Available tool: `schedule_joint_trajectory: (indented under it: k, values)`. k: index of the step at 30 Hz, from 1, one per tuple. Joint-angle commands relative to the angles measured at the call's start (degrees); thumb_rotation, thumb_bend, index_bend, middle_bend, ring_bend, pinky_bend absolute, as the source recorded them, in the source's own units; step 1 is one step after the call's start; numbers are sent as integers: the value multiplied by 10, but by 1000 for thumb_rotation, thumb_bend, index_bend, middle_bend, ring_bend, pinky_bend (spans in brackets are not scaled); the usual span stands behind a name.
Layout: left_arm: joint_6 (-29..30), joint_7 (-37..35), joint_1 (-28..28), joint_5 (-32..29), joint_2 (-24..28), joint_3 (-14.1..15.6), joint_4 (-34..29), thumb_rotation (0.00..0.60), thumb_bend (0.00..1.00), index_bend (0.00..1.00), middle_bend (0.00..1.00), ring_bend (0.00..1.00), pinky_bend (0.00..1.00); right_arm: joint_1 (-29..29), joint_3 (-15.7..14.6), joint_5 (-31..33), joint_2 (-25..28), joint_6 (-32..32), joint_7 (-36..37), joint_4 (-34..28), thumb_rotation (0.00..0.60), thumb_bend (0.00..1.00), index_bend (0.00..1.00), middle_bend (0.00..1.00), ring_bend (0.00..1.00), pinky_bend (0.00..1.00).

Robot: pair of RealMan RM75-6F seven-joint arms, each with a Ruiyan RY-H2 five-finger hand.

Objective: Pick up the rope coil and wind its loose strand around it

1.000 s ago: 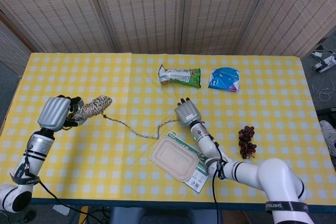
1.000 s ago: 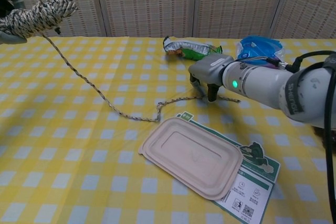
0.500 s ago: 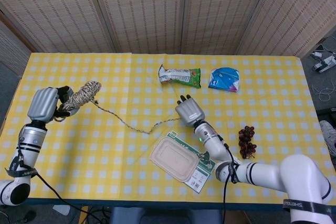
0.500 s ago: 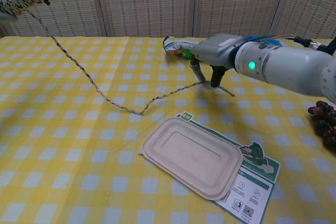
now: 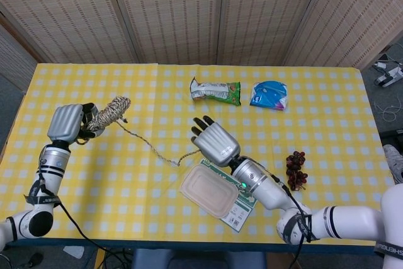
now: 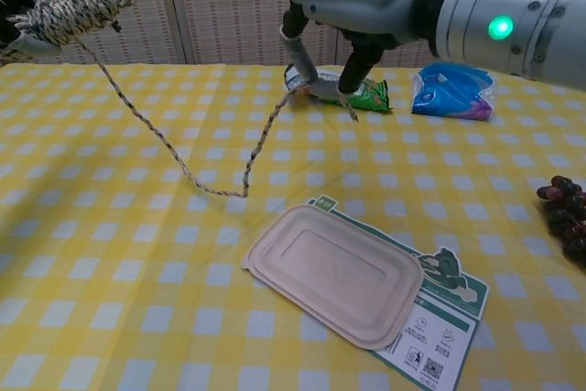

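Woven folding screen [image 5: 189, 11] behind table [image 5: 327, 99]

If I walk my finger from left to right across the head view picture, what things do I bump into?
left hand → rope coil → loose strand → right hand → blue packet → grapes
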Motion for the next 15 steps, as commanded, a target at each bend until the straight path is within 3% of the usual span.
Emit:
schedule_joint_trajectory:
  k: [1, 15]
  values:
    - [7, 30, -17, -20, -21, 2, -10, 600, 246, 771, 746, 573, 446, 9, 23, -7, 13, 8, 2, -25, 600, 448, 592, 356, 156, 214]
    - [39, 89, -68, -52, -106, -12, -29, 600, 246, 771, 746, 573, 446, 77, 106, 61, 13, 14, -35, -47, 600, 448, 594, 356, 157, 214]
